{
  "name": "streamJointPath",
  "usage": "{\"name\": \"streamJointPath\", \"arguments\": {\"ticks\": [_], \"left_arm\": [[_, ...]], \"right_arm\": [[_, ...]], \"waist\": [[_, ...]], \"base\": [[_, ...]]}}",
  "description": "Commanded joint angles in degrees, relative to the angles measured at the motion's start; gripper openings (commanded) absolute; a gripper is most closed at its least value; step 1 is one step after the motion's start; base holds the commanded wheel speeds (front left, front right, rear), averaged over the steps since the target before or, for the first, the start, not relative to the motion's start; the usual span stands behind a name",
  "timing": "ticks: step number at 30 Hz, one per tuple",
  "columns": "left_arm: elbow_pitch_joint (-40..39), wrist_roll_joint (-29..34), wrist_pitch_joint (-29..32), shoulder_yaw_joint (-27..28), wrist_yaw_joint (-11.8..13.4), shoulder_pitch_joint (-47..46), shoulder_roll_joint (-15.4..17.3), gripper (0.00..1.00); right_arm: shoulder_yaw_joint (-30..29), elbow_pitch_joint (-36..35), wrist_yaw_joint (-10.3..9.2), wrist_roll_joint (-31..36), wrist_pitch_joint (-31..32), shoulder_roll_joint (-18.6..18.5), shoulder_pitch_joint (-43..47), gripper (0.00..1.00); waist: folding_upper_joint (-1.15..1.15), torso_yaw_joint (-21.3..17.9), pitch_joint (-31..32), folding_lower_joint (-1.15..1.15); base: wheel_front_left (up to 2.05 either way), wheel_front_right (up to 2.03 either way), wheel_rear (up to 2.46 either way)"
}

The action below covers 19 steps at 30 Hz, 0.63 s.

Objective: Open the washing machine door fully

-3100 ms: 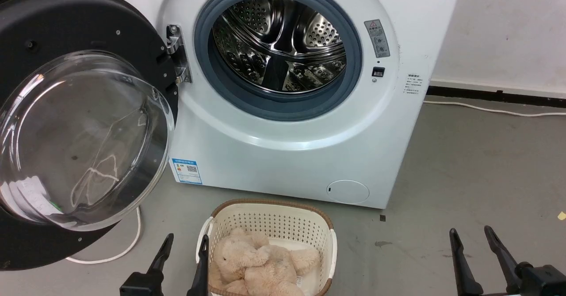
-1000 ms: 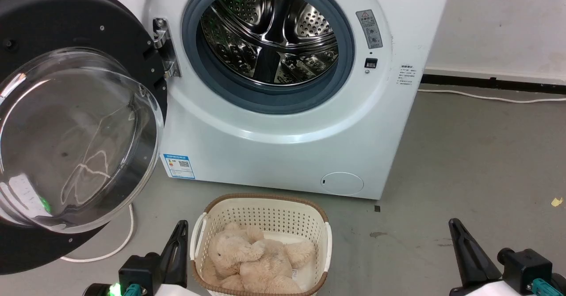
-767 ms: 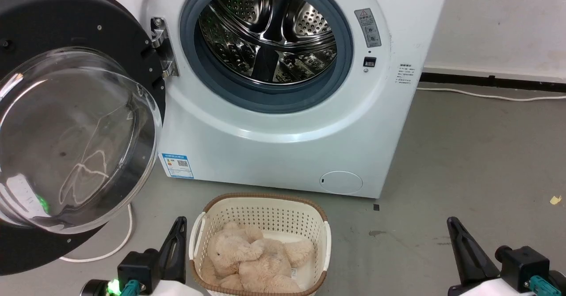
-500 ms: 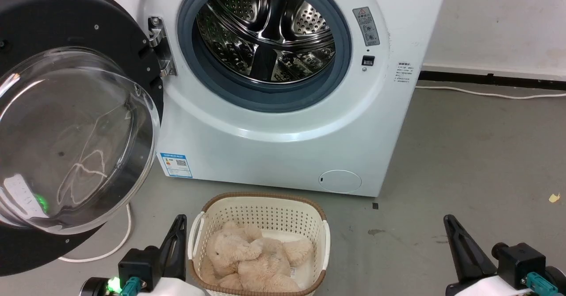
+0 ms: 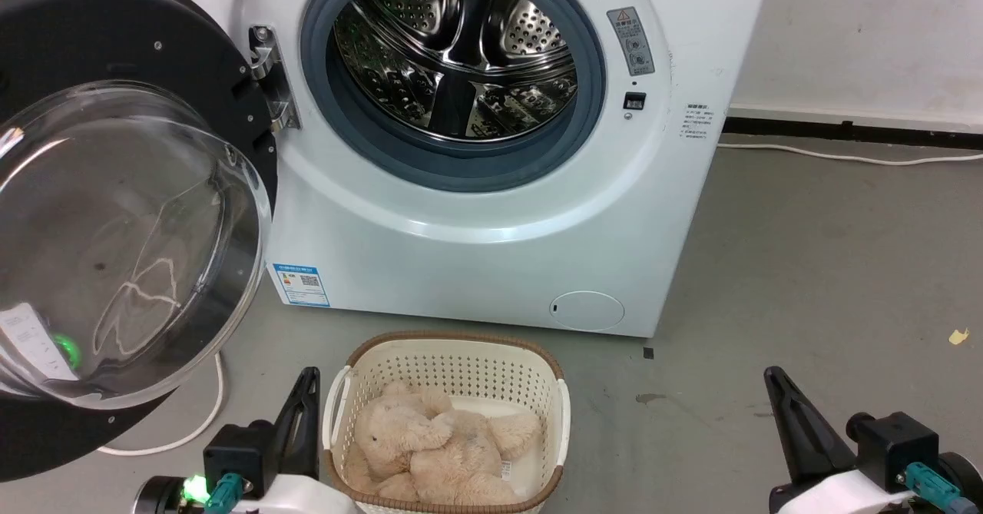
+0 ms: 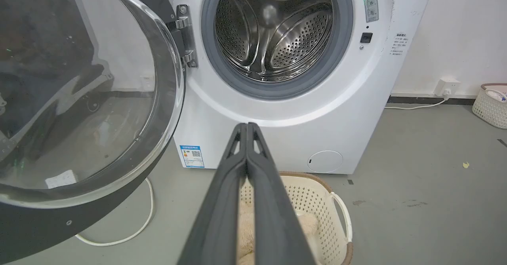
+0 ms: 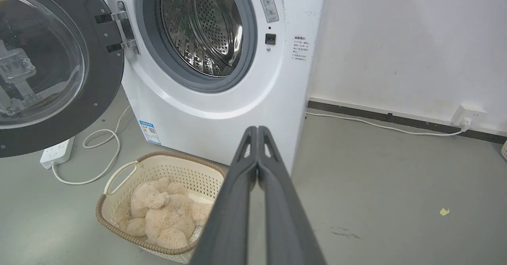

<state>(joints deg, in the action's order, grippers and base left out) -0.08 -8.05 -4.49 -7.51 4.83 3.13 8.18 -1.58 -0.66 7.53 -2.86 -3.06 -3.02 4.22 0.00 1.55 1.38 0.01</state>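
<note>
Hanging wide open at left, the big round glossy black washing machine door [image 5: 115, 214] w/ clear glass bowl hasn't swung since 3 s ago. Left gripper [image 5: 309, 382], spread then, now pinched closed on nothing. Cream perforated plastic basket [image 5: 449, 368] holds a beige plush teddy [image 5: 430, 445]. Right gripper [image 5: 771, 379] likewise closed, empty. Right wrist cam: white power strip [image 7: 57, 153] on floor below door.

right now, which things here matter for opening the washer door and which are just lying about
For the job: door, hinge, washer.
Lying about: basket, soft toy in it, white cable on the floor, power strip.
</note>
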Motion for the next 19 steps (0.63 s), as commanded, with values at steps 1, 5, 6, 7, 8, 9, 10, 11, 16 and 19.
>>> {"name": "streamJointPath", "arguments": {"ticks": [1,5,6,7,8,9,10,11,16,19], "left_arm": [[0.0,0.7,0.3,0.6,-0.4,-1.1,-0.3,0.00],[0.0,1.4,0.7,1.2,-0.8,-1.3,-0.7,0.00],[0.0,1.5,0.8,1.4,-0.9,-1.4,-0.8,0.00],[0.0,1.7,0.9,1.5,-1.0,-1.4,-1.0,0.00],[0.0,1.8,1.0,1.7,-1.1,-1.4,-1.1,0.00],[0.0,2.0,1.1,1.8,-1.2,-1.5,-1.2,0.00],[0.0,2.2,1.2,2.0,-1.3,-1.5,-1.3,0.00],[0.0,2.3,1.3,2.1,-1.4,-1.6,-1.4,0.00],[0.1,3.2,1.7,2.9,-1.9,-1.8,-2.0,0.00],[0.1,3.7,2.0,3.4,-2.2,-1.9,-2.3,0.00]], "right_arm": [[0.1,0.1,-0.03,0.5,0.1,0.1,-1.0,0.00],[0.3,0.2,-0.03,0.7,0.4,0.1,-1.2,0.00],[0.3,0.2,-0.03,0.8,0.5,0.1,-1.3,0.00],[0.3,0.2,-0.03,0.8,0.5,0.1,-1.4,0.00],[0.4,0.2,-0.03,0.9,0.6,0.1,-1.5,0.00],[0.4,0.2,-0.03,0.9,0.7,0.1,-1.5,0.00],[0.4,0.2,-0.03,1.0,0.7,0.1,-1.6,0.00],[0.5,0.3,-0.03,1.0,0.8,0.1,-1.7,0.00],[0.6,0.3,-0.03,1.3,1.1,0.1,-2.0,0.00],[0.7,0.3,-0.03,1.5,1.3,0.1,-2.3,0.00]], "waist": [[0.00,0.0,0.0,0.00],[0.00,-0.2,-0.2,0.00],[0.00,-0.2,-0.2,0.00],[0.00,-0.2,-0.2,0.00],[0.00,-0.3,-0.2,0.00],[0.00,-0.3,-0.3,0.00],[0.00,-0.3,-0.3,0.00],[0.00,-0.4,-0.3,0.00],[0.00,-0.5,-0.5,0.00],[0.00,-0.6,-0.6,0.00]], "base": [[0.00,0.00,0.00],[0.00,0.00,0.00],[0.00,0.00,0.00],[0.00,0.00,0.00],[0.00,0.00,0.00],[0.00,0.00,0.00],[0.00,0.00,0.00],[0.00,0.00,0.00],[0.00,0.00,0.00],[0.00,0.00,0.00]]}}
